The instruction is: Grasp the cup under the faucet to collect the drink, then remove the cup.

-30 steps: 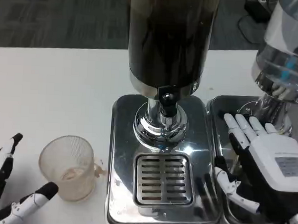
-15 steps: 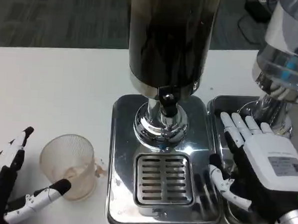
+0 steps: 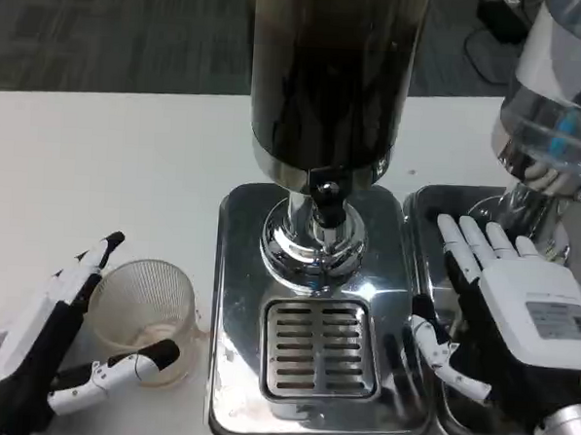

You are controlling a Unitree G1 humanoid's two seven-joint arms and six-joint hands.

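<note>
One clear cup (image 3: 146, 316) stands on the white table (image 3: 98, 168) left of the dispenser's drip tray (image 3: 321, 344), the left hand (image 3: 55, 346) spread open around it, the right hand (image 3: 504, 321) open over the right tray (image 3: 429, 213).

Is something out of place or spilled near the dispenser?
Yes. The cup stands on the table left of the drip tray, not under the faucet. A small brownish stain marks the table beside it.

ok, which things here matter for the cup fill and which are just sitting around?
In play:
cup
left hand, fingers either side of the cup
dark drink dispenser
faucet
drip grate

Bystanders:
right hand, open
second dispenser
</note>
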